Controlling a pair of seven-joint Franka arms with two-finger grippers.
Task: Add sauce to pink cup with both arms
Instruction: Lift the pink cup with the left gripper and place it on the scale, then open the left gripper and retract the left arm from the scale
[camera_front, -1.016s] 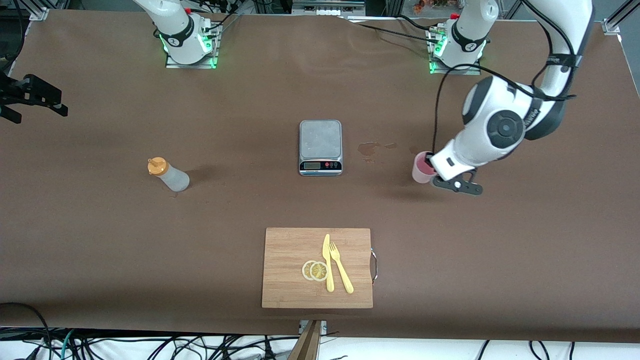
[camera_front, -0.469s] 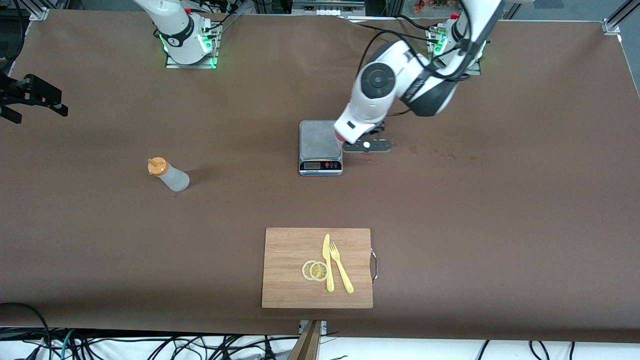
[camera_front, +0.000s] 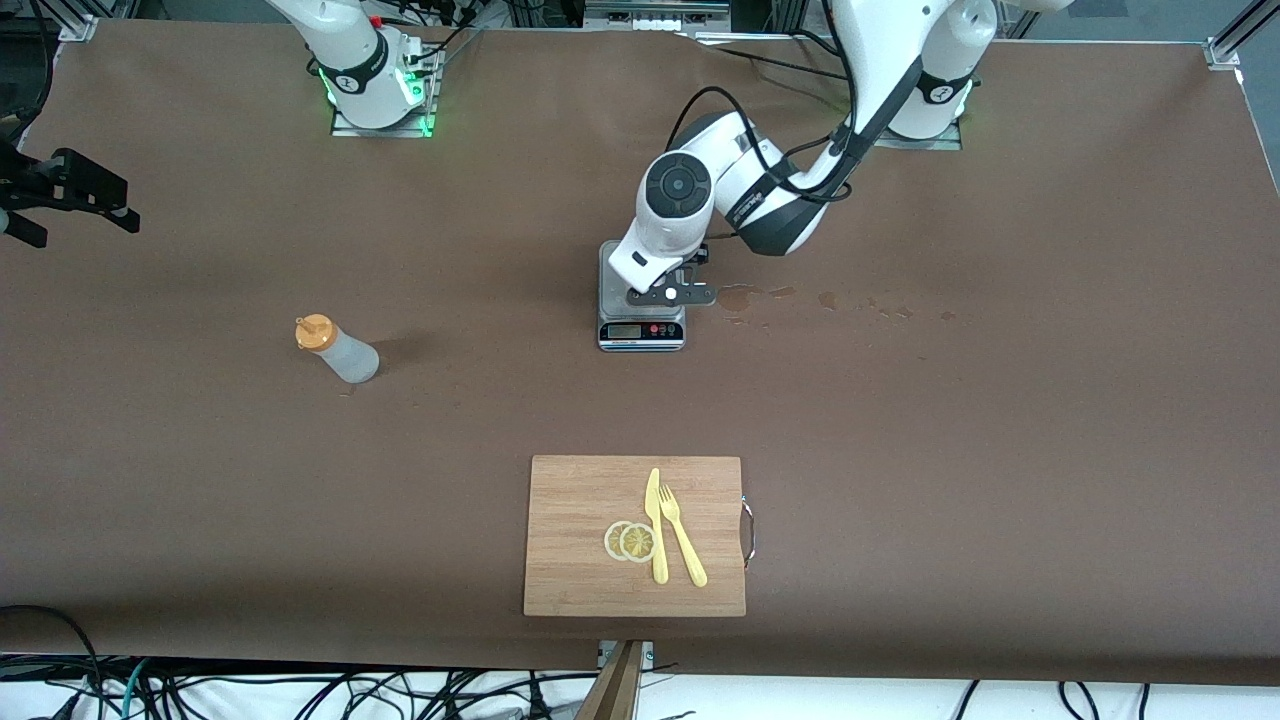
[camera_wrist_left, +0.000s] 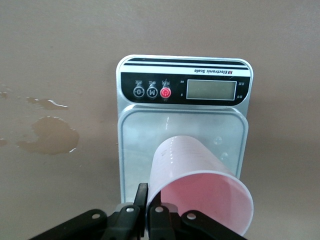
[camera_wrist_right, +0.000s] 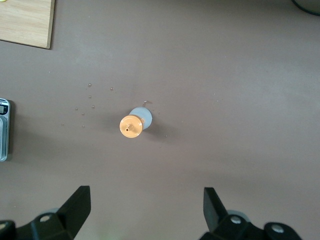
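The pink cup (camera_wrist_left: 195, 175) hangs over the weighing plate of a scale (camera_wrist_left: 135, 130). My left gripper (camera_wrist_left: 148, 192) is shut on its rim, one finger inside the wall and one outside. In the front view the left gripper (camera_front: 648, 280) is over the scale (camera_front: 640, 330) and its wrist hides the cup. The sauce (camera_front: 338, 352), a whitish bottle with an orange cap, stands toward the right arm's end of the table. My right gripper (camera_wrist_right: 147, 210) hangs open high over the sauce (camera_wrist_right: 132, 123), holding nothing. The right gripper (camera_front: 70, 195) shows at the front view's edge.
Wet stains (camera_front: 738, 297) mark the brown table beside the scale, toward the left arm's end. A wooden cutting board (camera_front: 580, 500), nearer the front camera, carries lemon slices (camera_front: 630, 541), a yellow knife (camera_front: 655, 525) and a fork (camera_front: 682, 535).
The left arm has carried the pink cup from the left arm's end of the table to over the scale. The right arm has hardly moved.
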